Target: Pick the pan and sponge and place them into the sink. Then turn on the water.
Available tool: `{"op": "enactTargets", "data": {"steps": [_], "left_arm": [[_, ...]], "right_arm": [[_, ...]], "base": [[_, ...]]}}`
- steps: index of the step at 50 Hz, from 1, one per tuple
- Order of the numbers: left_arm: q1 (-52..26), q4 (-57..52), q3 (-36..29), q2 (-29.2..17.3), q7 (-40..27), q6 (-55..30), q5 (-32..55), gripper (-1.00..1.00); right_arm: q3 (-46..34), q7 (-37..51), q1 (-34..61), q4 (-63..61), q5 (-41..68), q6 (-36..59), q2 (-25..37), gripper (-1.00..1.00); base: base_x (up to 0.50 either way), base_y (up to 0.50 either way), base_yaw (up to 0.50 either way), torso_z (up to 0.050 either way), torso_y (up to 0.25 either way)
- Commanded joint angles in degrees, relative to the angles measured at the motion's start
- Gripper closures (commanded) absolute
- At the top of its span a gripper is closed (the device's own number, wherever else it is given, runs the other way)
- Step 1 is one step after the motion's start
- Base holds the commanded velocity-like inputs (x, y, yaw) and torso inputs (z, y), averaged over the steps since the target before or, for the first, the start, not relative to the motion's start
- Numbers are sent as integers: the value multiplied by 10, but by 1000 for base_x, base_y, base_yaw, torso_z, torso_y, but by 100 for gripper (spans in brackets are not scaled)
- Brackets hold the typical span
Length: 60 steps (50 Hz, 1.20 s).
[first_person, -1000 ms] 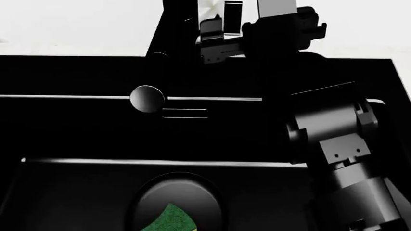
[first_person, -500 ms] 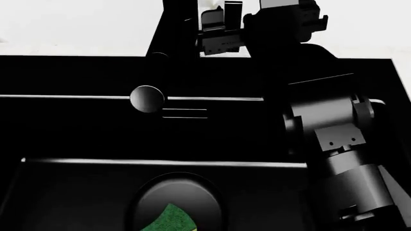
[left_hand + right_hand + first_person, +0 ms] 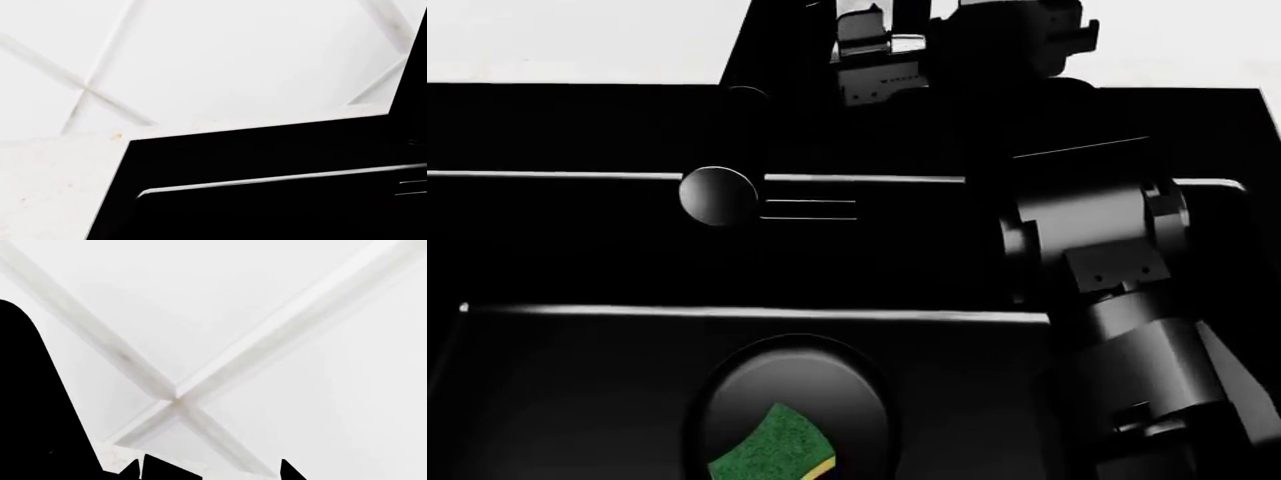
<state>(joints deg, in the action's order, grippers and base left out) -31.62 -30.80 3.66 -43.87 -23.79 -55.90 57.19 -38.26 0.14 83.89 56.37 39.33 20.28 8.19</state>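
In the head view the sponge (image 3: 771, 447) lies nearest, at about 6 o'clock, green face up with a thin yellow edge showing. It rests inside the pan (image 3: 790, 405), whose round glossy rim curves around it. The pan sits on the floor of the sink (image 3: 587, 260); its handle cannot be made out against the black basin.

Farther back, at between 11 and 12 o'clock from the pan, a round grey disc (image 3: 717, 193) shows against the sink's rear wall, on the pale line of a ledge. Just beside it is the slotted overflow (image 3: 809, 209).

The right arm (image 3: 1108, 300) rises from 4 o'clock and reaches over the sink's right side toward 12 o'clock, hiding the basin's right-hand part. The right gripper (image 3: 881, 45) is at the far rim, at the base of the faucet (image 3: 777, 45), with pale metal parts showing beside the dark column. Whether its jaws are parted or closed on anything cannot be told, as the parts overlap there and run past the frame edge.

The right wrist view shows only white tiled wall with dark shapes at its border. The left wrist view shows the sink's corner (image 3: 200, 165) against a pale counter (image 3: 53, 185) and wall. The left gripper appears in no view.
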Motion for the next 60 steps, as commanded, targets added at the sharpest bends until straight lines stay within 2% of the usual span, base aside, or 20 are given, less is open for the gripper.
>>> {"op": "enactTargets", "data": {"steps": [1, 32, 60], "left_arm": [[1, -2, 6, 6, -1, 4, 6, -100], [13, 3, 13, -6, 10, 10, 11, -100], [13, 3, 11, -7, 7, 14, 11, -100]], "right_arm": [[2, -6, 9, 5, -4, 1, -5, -100], [15, 48, -43, -105, 20, 41, 48, -100], [25, 82, -34, -91, 17, 39, 53, -100]], "base": [[0, 0, 0, 3, 0], [0, 0, 0, 0, 0], [0, 0, 0, 0, 0]]}}
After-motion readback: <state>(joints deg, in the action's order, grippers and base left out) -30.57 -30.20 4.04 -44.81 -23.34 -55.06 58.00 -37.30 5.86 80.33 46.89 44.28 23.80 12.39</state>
